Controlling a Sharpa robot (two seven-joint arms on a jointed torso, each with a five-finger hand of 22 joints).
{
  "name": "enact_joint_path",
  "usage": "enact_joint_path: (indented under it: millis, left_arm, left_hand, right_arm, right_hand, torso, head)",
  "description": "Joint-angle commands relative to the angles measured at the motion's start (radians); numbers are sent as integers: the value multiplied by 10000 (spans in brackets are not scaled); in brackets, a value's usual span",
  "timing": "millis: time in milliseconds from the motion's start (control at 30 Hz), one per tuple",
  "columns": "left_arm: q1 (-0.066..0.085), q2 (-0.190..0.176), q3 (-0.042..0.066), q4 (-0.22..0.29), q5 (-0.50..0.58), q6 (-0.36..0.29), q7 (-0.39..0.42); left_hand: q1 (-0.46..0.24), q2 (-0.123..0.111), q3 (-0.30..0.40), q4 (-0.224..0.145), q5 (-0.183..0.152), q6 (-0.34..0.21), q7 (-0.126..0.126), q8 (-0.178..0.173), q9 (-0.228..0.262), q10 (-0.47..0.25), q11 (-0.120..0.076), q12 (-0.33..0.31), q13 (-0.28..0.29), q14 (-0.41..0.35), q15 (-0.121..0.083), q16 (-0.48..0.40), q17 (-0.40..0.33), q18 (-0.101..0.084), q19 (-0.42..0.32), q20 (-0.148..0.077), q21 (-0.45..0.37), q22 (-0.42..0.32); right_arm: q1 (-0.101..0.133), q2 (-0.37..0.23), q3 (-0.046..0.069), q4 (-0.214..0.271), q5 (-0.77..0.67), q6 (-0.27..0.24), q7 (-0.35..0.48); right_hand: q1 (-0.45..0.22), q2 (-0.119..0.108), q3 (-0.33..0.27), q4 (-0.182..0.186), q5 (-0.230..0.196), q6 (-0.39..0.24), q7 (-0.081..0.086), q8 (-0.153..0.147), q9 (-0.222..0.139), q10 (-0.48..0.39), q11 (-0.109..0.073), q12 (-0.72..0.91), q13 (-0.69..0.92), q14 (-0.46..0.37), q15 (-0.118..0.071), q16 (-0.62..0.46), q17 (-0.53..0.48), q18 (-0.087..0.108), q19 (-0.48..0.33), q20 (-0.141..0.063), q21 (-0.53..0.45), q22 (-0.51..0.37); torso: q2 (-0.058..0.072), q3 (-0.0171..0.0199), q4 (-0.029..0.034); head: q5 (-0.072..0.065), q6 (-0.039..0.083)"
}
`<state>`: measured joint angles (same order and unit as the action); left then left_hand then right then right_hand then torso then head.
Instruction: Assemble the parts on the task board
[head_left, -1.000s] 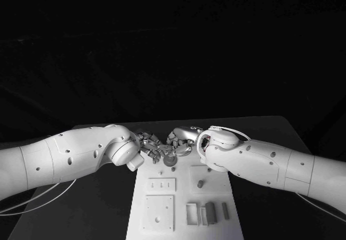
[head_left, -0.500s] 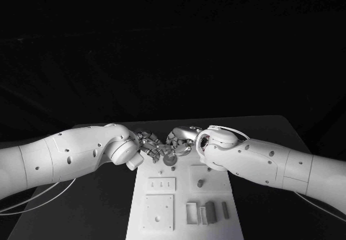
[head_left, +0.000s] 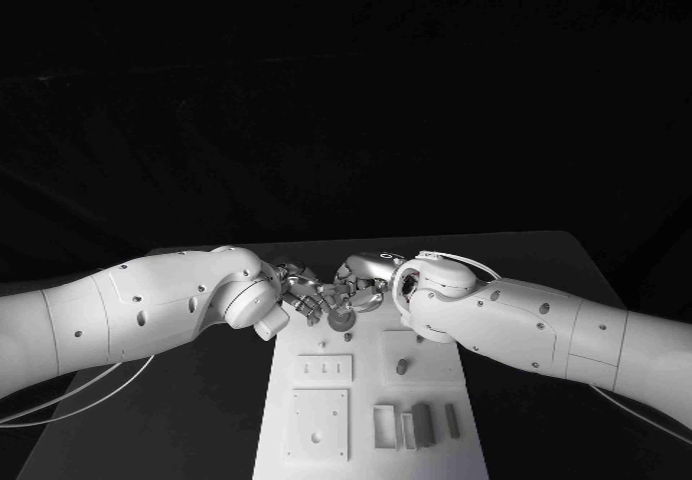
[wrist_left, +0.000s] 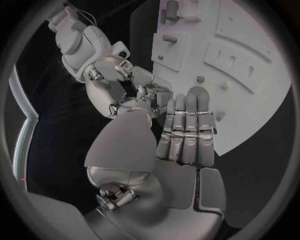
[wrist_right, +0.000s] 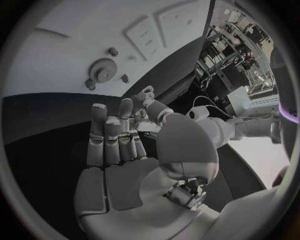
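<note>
Since the picture a second ago, next to nothing has moved. Both hands stay at the far end of the board, and the gear sits in the same spot between them. Only the fingers have shifted a little.

Going left to right, you see:

- **Left arm:** it (head_left: 137, 320) comes in over the black table (head_left: 202, 420), with the left hand (head_left: 299, 292) just above the far left corner of the board (head_left: 364, 390).
- **Left hand:** the left wrist view shows this hand (wrist_left: 184, 135) with its fingers (wrist_left: 187, 115) stretched out straight, side by side. The palm is bare and nothing is held. The tips reach over the far part of the board (wrist_left: 250, 100).
- **Slotted panel:** nearer you on the left half of the board is a panel with three slots (head_left: 325, 369).
- **Square panel:** nearer still is a square panel with small holes (head_left: 317, 425).
- **Gear:** it (head_left: 340, 321) lies flat on the far end of the board, between the two hands and just near of them. In the right wrist view it (wrist_right: 102, 70) lies free on the board (wrist_right: 56, 55), and neither hand touches it. Small studs (wrist_right: 112, 51) stand close round it.
- **Peg:** a short one (head_left: 402, 367) stands on the right half of the board.
- **Loose pieces:** a small frame (head_left: 384, 428) and upright blocks (head_left: 421, 424) stand at the near right.
- **Right hand:** it (head_left: 368, 282) hovers at the middle of the board's far end. The right wrist view shows it (wrist_right: 115, 150) spread, with the fingers (wrist_right: 99, 130) lightly bent and the palm empty.
- **Right arm:** it (head_left: 534, 330) leaves to the right.
</note>
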<state>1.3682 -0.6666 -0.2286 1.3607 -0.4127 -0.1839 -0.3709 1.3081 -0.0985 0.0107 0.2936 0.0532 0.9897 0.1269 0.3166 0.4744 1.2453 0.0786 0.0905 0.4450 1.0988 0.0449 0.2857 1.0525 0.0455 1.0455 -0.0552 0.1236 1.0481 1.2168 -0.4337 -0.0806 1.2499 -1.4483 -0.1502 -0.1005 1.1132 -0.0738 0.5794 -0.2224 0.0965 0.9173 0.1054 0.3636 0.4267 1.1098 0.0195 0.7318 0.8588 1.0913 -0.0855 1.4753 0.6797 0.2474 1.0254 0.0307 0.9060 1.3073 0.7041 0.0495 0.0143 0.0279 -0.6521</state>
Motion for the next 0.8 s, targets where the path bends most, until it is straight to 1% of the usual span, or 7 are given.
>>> enact_joint_path:
  millis: [33, 167, 367, 467, 533, 633, 800]
  left_arm:
    - [17, 49, 13, 43, -99, 150, -159]
    - [17, 64, 13, 48, -205, 133, -237]
    - [17, 86, 13, 58, -265, 87, -289]
    - [17, 117, 12, 33, -273, 27, -272]
    - [17, 138, 11, 27, -273, -1, -271]
    - [17, 150, 11, 29, -267, -25, -258]
    - [17, 152, 12, 26, -263, -40, -267]
  left_hand:
    - [-118, 14, -19, -4, -45, 71, -49, 14, 28, 81, -53, -23, 23, 82, -15, -34, 30, 111, 61, 0, -1, 20]
    - [87, 115, 95, -38, -43, 187, -114, 81, 75, 205, -122, 35, 85, 198, -74, 25, 106, 141, 156, -44, 48, 75]
    - [799, 350, 240, -60, 43, 366, -201, 133, 129, 379, -211, 92, 232, 377, -170, 127, 256, 108, 295, -136, 137, 235]
    - [1053, 370, 305, -52, 58, 402, -212, 128, 144, 404, -221, 86, 292, 361, -184, 226, 238, 85, 300, -162, 165, 327]
    - [1199, 344, 503, -43, 61, 417, -214, 113, 151, 411, -223, 70, 332, 340, -189, 292, 208, 69, 293, -171, 165, 378]
    - [1265, 344, 581, -50, 61, 419, -215, 104, 154, 408, -222, 59, 349, 322, -189, 316, 192, 63, 284, -172, 159, 398]
    - [1339, 332, 643, -58, 59, 420, -213, 94, 157, 409, -222, 49, 368, 301, -187, 343, 171, 57, 272, -173, 152, 421]
  right_arm:
    - [-4, 45, 7, 88, -128, 31, 124]
    - [-6, 34, 8, 145, -223, -12, 114]
    - [-7, 40, 8, 203, -321, 55, 78]
    - [-7, 58, 8, 200, -321, 79, 82]
    - [-7, 61, 8, 201, -321, 87, 85]
    - [-7, 64, 8, 213, -320, 106, 86]
    - [-7, 77, 8, 211, -320, 133, 83]
  right_hand:
    - [-46, 14, 6, -62, 34, 290, 184, 40, 6, 4, -57, -62, 10, -10, -56, -24, 14, 144, -3, -34, 9, 145]
    - [-46, 9, 6, -68, 33, 294, 183, 41, 8, 5, -59, -62, 11, -9, -57, -23, 16, 144, -3, -35, 10, 145]
    - [-40, -22, 7, -103, 32, 303, 178, 41, 13, 11, -64, -64, 12, -5, -63, -20, 22, 144, 0, -40, 14, 149]
    - [-40, -27, 7, -109, 32, 305, 177, 41, 15, 12, -65, -65, 13, -5, -64, -19, 23, 144, 1, -41, 16, 149]
    - [-41, -27, 8, -111, 32, 307, 176, 41, 15, 13, -65, -65, 13, -5, -65, -19, 24, 144, 2, -41, 16, 149]
    - [-42, -28, 8, -113, 32, 309, 176, 41, 16, 14, -66, -66, 13, -4, -65, -19, 24, 144, 2, -42, 16, 150]
    - [-43, -25, 10, -116, 32, 312, 175, 42, 18, 15, -66, -67, 13, -4, -66, -20, 26, 144, 2, -42, 16, 150]
  torso:
    - [0, 4, -3]
    - [0, 4, -3]
    - [-2, 4, -7]
    - [1, 7, -10]
    - [4, 6, -13]
    - [2, -3, -12]
    - [1, 2, -9]
  head:
    - [11, -4]
    - [11, -4]
    - [35, -22]
    - [45, -29]
    - [48, -28]
    - [50, -27]
    - [53, -24]
